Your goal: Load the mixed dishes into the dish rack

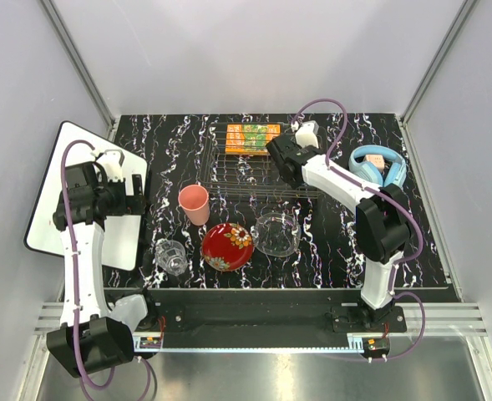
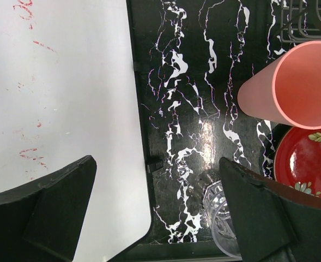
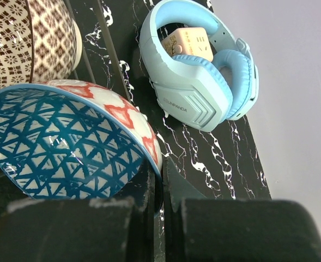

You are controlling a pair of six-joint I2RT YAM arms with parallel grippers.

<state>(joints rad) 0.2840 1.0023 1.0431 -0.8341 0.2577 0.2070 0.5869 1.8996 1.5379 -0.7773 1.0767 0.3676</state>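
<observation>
Marbled table: rack, pink cup, red bowl, clear bowl, headphones.

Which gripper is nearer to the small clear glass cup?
Left. The left gripper hovers open, high over the white board's right edge. The right gripper is away at the dish rack, gripping the blue patterned bowl.

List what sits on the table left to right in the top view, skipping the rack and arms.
white board → small clear glass cup → pink cup → red floral bowl → clear bowl → light-blue headphones

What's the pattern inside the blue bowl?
Blue bowl: blue-white triangle lattice, clearest in right wrist view.
</observation>
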